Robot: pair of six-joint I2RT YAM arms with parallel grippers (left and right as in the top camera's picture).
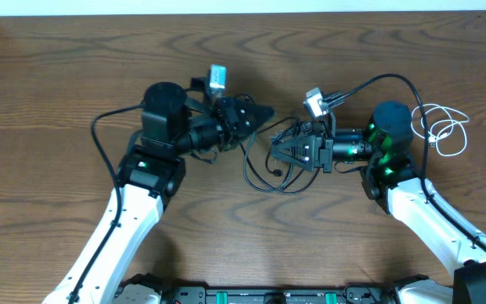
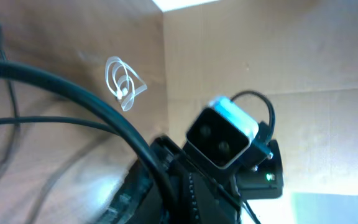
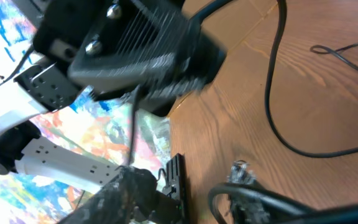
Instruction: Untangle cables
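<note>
1. The left gripper [image 1: 265, 113] was fully closed. In the right wrist view a thin strand of the black cable [image 1: 256, 179] ran down from its jaws, so it appeared to have that strand pinched.
2. The right gripper [image 1: 274, 150] sat just opposite. The blurred views did not show how far its jaws stood apart, or whether anything lay between them.
3. Most of the black cable lay slack in loops between and below the two sets of jaws. The white cable [image 1: 447, 131] lay well behind the right gripper, apart from the tangle.
4. The step probably called for a handover of the cable to the right jaws, which would close on it as the left jaws opened.
5. A loop snagged on the right jaws could have tightened into a knot, so they needed to be clear first.
</note>
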